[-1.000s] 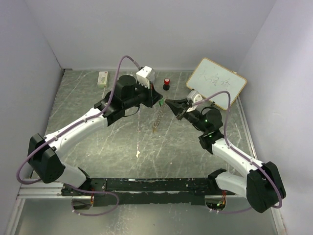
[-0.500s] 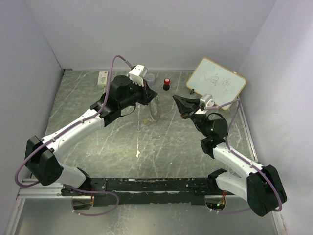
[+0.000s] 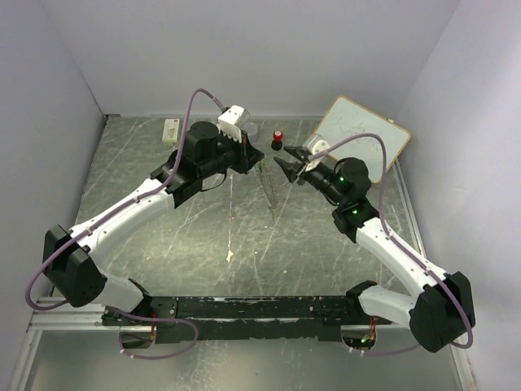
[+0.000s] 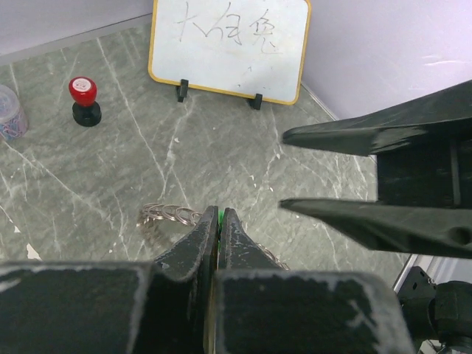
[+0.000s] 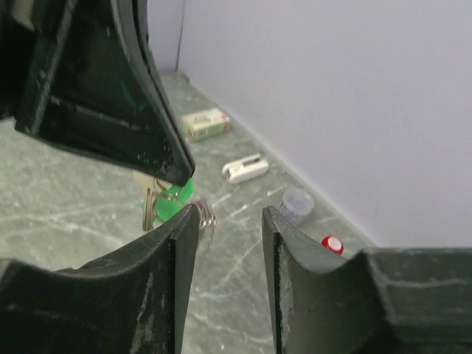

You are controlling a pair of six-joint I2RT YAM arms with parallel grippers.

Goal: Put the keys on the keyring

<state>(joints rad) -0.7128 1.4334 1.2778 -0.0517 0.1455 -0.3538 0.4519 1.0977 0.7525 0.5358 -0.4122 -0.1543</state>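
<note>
Looking from above, my left claw (image 3: 259, 160) is up near the back of the table. The keyring (image 3: 269, 187) hangs under it. My right claw (image 3: 286, 169) is just beside it, with its jaws apart.

My left wrist camera shows the left fingers (image 4: 199, 240) pinched tight on the green key (image 4: 220, 217).

My right wrist camera shows the right jaws partly open with nothing between them. The green key hangs just in front.
</note>
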